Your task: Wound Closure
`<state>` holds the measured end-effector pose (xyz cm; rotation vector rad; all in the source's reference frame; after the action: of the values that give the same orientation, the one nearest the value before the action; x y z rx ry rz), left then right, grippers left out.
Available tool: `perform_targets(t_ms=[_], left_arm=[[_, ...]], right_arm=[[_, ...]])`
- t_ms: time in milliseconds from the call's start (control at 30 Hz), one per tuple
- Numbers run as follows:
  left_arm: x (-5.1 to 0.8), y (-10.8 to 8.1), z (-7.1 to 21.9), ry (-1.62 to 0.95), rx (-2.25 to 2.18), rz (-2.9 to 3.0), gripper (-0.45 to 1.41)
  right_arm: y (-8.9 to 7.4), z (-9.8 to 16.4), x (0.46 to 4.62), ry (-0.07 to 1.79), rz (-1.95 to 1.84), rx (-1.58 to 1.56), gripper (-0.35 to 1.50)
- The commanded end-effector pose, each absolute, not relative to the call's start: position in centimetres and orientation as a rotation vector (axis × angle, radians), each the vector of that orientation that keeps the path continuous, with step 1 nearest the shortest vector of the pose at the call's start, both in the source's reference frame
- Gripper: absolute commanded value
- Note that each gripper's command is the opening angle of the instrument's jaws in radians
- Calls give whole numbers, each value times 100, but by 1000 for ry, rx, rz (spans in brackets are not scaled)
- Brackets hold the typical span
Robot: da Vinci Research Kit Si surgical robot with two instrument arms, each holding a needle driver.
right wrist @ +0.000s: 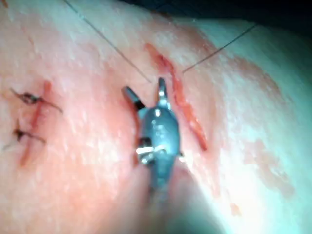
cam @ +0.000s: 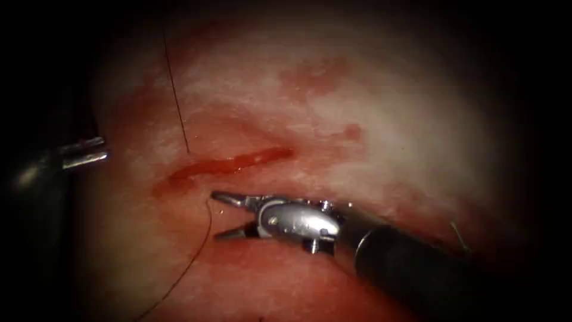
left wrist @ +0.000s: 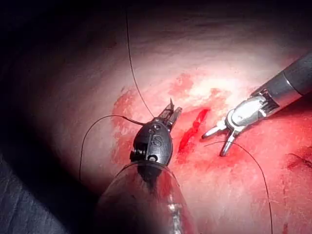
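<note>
The cut [cam: 229,164] is a short red slit in the tissue [cam: 357,119]. Just below it, the right tool [cam: 223,214] holds its jaws open around nothing; it also appears as right tool [left wrist: 219,141] and right tool [right wrist: 144,95]. One run of thread [cam: 176,95] comes down from the top and meets the tissue just above the cut's left end. Another thread [cam: 202,244] starts near the right tool's upper jaw and curves down to the bottom left. The left tool [cam: 89,152] sits at the far left, apart from the cut. A dark curved strand [left wrist: 105,117] reaches the left tool [left wrist: 170,113]; I cannot tell whether it is needle or thread.
Red fluid [cam: 313,77] stains the tissue above and around the cut. Two older dark stitches [right wrist: 29,100] [right wrist: 24,134] close a separate short cut, and a loose thread end [cam: 460,235] lies beside the right shaft [cam: 411,268]. The tissue falls into darkness at the edges.
</note>
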<state>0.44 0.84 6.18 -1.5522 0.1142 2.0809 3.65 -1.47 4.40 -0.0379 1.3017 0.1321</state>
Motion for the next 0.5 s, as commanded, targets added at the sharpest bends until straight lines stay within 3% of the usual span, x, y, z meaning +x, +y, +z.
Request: perform_targets(t_ms=[33, 100, 133, 200, 233, 267, 500], left_arm=[[40, 85, 625, 113, -1554, 2081, -45], [40, 85, 625, 113, -1554, 2081, -45], [40, 85, 625, 113, -1554, 2081, -45], [40, 85, 625, 113, -1554, 2081, -45], [40, 85, 625, 113, -1554, 2081, -45], [40, 85, 625, 113, -1554, 2081, -45], [40, 85, 625, 113, -1554, 2081, -45]], right_arm=[[-140, 449, 382, 1308, 129, -38, 123], [-138, 448, 392, 1310, 130, -33, 123], [-138, 445, 394, 1311, 128, -29, 103], [-141, 441, 393, 1343, 88, 18, 4], [-141, 441, 393, 1343, 88, 18, 4], [-144, 438, 390, 1319, 69, 41, -35], [-163, 422, 375, 1311, 38, 65, -35]])
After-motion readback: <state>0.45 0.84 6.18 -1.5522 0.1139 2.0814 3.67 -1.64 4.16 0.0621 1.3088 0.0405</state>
